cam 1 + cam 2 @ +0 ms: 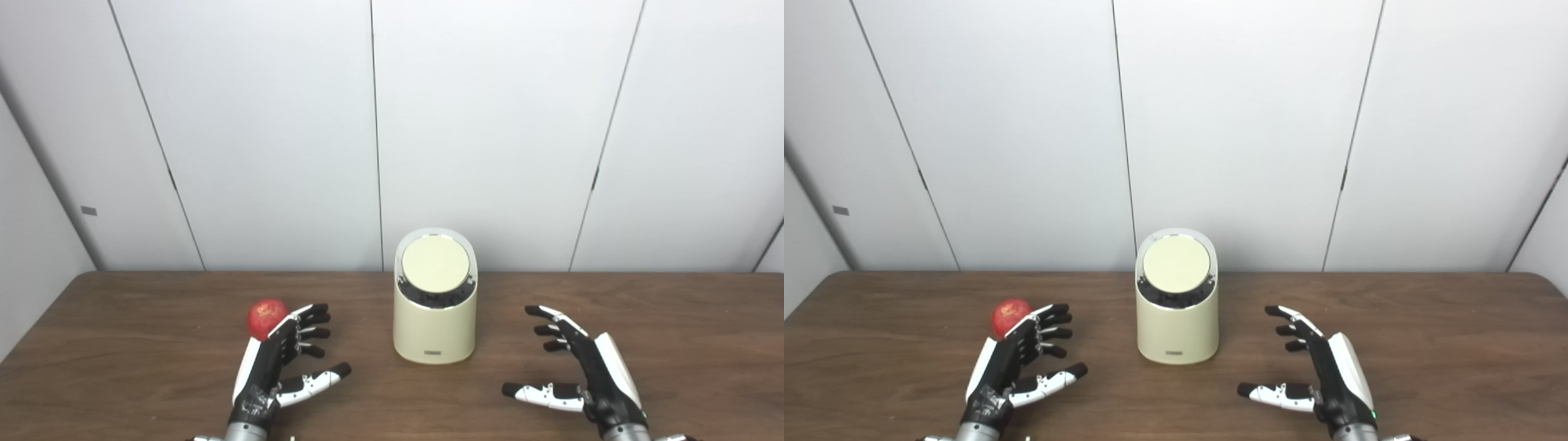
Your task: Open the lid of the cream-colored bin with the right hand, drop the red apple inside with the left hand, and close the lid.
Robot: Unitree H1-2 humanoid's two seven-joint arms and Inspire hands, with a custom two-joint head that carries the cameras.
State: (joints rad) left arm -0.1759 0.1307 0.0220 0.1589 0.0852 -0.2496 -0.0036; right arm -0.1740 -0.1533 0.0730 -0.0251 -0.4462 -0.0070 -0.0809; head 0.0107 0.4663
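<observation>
Far left on the brown wooden table [122,367]: red apple [264,316], resting on the surface, partly hidden behind the knuckles of the left hand [275,361]. Just right of it, that left hand, low over the table, fingers spread and extended forward, thumb angled toward the centre, gripping nothing. Contact between knuckles and apple hard to judge from here; possibly touching, possibly just in front.

At centre, standing upright: cream-colored bin [435,331], rounded body, small dark label near its base. On top, tilted toward the cameras: round lid [435,264], closed, ringed by a dark collar and a pale rim. Well apart from both hands, roughly midway between them.

To the right: right hand [582,361], also low over the table, fingers apart and pointing forward and slightly inward, thumb stretched toward the bin, empty. Near the bin's level but not touching it.

Behind everything: pale wall panels [490,122] with thin vertical seams, meeting the table's far edge.
</observation>
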